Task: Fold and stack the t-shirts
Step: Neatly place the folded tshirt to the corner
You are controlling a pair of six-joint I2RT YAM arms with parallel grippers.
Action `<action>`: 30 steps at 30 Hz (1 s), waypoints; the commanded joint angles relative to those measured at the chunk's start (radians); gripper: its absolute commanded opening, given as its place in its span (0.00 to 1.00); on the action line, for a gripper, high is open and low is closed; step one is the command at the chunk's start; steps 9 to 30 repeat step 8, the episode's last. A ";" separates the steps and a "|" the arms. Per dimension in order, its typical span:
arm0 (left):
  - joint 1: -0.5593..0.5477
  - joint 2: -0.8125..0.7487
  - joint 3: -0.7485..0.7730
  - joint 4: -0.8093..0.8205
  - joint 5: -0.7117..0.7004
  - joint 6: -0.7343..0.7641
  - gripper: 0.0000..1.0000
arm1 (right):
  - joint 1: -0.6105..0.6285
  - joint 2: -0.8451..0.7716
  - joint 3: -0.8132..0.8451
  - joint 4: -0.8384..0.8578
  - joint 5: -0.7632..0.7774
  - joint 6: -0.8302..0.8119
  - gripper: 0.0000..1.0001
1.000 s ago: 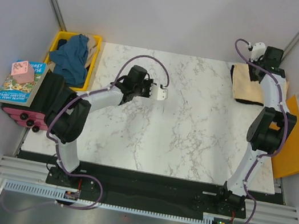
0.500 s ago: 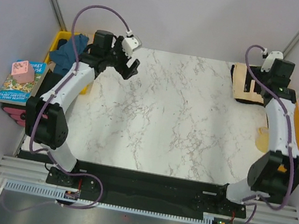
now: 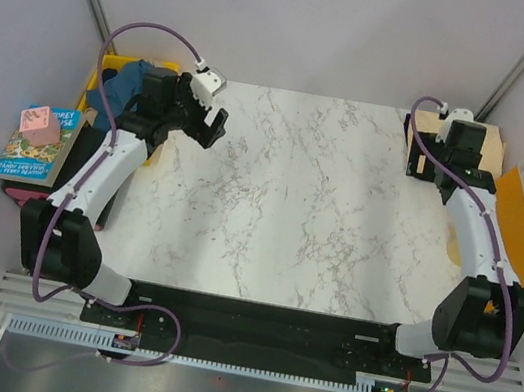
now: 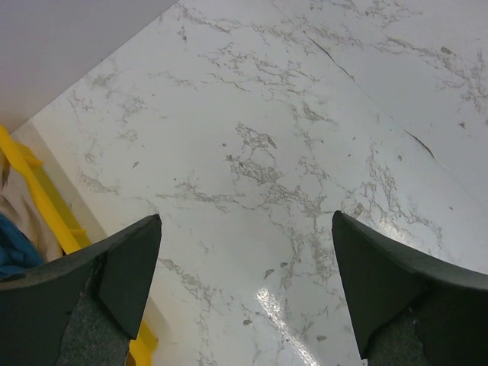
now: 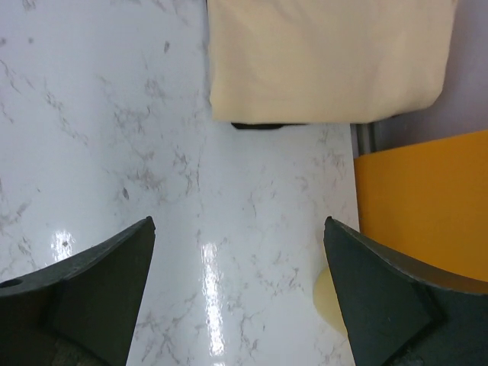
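At the far right corner of the worktop (image 3: pixel 301 203), you have the pale cream-yellow t-shirt (image 5: pixel 320 61) lying folded flat. A thin dark strip of the black t-shirt (image 5: pixel 259 125) shows from under its near edge. Your right fingers (image 5: pixel 107 267) hang over the bare marble just on the near side of that stack, spread wide with nothing between them. The orange folder (image 5: pixel 419 206) sits just past the right edge, close beside them.

Over at the far left corner, your left fingers (image 4: pixel 122 267) are likewise spread wide and empty, above bare marble right next to the yellow crate (image 4: pixel 46 206). The teal-blue t-shirt (image 3: pixel 128 91) sits crumpled and unfolded inside that crate, resting against some pale cloth (image 4: pixel 19 202).
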State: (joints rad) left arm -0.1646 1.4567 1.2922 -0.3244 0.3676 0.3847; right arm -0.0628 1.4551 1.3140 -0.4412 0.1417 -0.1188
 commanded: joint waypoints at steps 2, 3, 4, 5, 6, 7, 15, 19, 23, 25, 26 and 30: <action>0.002 -0.032 -0.016 0.064 -0.036 -0.056 1.00 | 0.008 -0.022 -0.016 -0.002 0.064 0.021 0.98; 0.004 -0.032 -0.014 0.065 -0.039 -0.058 1.00 | 0.008 -0.018 -0.006 -0.001 0.062 0.019 0.98; 0.004 -0.032 -0.016 0.070 -0.041 -0.052 1.00 | 0.009 -0.015 0.001 -0.001 0.061 0.015 0.98; 0.004 -0.032 -0.014 0.071 -0.041 -0.050 1.00 | 0.009 -0.010 0.005 -0.001 0.062 0.010 0.98; 0.004 -0.035 -0.014 0.076 -0.044 -0.049 0.99 | 0.009 -0.003 0.019 -0.002 0.065 0.007 0.98; 0.004 -0.033 -0.017 0.079 -0.047 -0.052 1.00 | 0.011 0.001 0.024 -0.001 0.067 0.004 0.98; 0.004 -0.033 -0.021 0.085 -0.047 -0.052 1.00 | 0.011 0.002 0.027 0.007 0.070 0.001 0.98; 0.004 -0.033 -0.021 0.085 -0.047 -0.052 1.00 | 0.011 0.002 0.027 0.007 0.070 0.001 0.98; 0.004 -0.033 -0.021 0.085 -0.047 -0.052 1.00 | 0.011 0.002 0.027 0.007 0.070 0.001 0.98; 0.004 -0.033 -0.021 0.085 -0.047 -0.052 1.00 | 0.011 0.002 0.027 0.007 0.070 0.001 0.98; 0.004 -0.033 -0.021 0.085 -0.047 -0.052 1.00 | 0.011 0.002 0.027 0.007 0.070 0.001 0.98; 0.004 -0.033 -0.021 0.085 -0.047 -0.052 1.00 | 0.011 0.002 0.027 0.007 0.070 0.001 0.98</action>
